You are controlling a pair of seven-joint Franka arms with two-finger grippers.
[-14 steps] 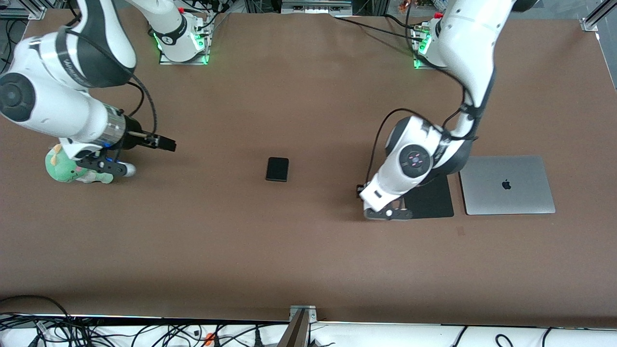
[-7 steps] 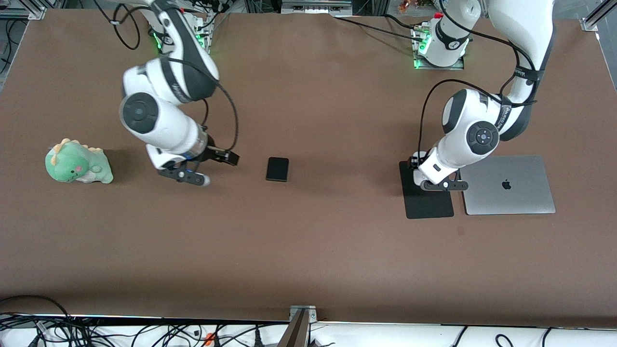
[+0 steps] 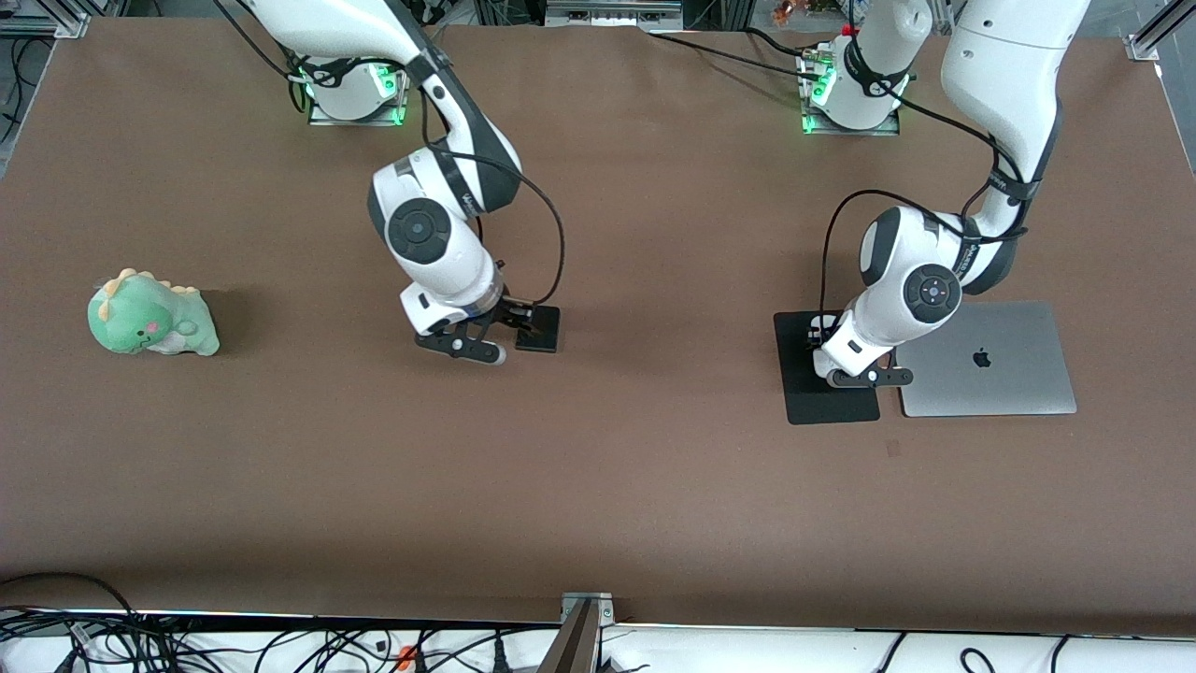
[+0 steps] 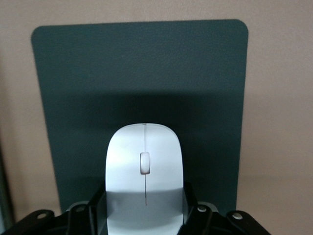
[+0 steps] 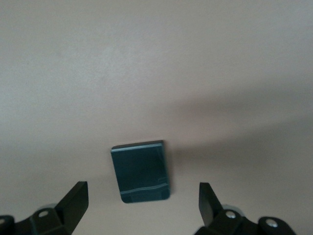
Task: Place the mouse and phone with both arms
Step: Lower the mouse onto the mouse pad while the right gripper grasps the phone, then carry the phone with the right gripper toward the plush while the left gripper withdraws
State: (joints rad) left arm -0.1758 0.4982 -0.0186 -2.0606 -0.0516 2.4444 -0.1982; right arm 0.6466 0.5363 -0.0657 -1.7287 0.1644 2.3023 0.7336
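Your left gripper (image 4: 145,215) clamps the mouse (image 4: 144,171) over the mouse pad (image 4: 142,78), seemingly just above it: next, lower and let go. Your right gripper (image 5: 142,200) hangs spread over the phone (image 5: 141,171) mid-table: descend, close both fingers.

A green plush dinosaur (image 3: 151,315) sits well apart from the silver laptop (image 3: 983,359) beside a black mouse pad (image 3: 811,397).
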